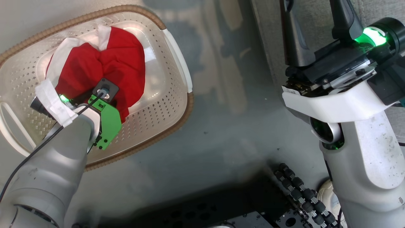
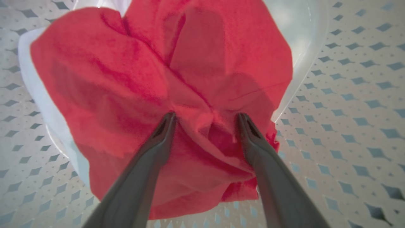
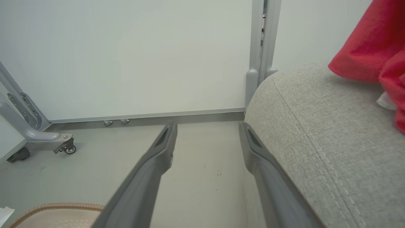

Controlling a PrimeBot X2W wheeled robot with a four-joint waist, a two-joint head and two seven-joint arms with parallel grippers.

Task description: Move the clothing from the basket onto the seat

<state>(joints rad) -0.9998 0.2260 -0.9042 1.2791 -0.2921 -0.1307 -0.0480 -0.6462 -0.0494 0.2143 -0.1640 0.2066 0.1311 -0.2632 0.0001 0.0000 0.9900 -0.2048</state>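
left arm [image 1: 47,177]: pale grey shell, bright green bracket [image 1: 107,126], thin black cable [image 1: 38,148], white tape wrap [image 1: 53,103]. right arm [image 1: 367,158]: white speckled casing, glowing green ring [image 1: 373,35]. left gripper [image 2: 205,115]: two long dark grey tapered fingers.

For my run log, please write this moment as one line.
left end effector: open, tips on red garment in basket | right end effector: open, empty, beside seat | other red garment: on seat

Bright, even light throughout. The glossy floor [image 1: 221,126] mirrors pale patches; the basket [image 1: 164,104] glares at its base. Wrist views bend at the edges, and the close red clothing [image 2: 126,79] looks slightly soft.
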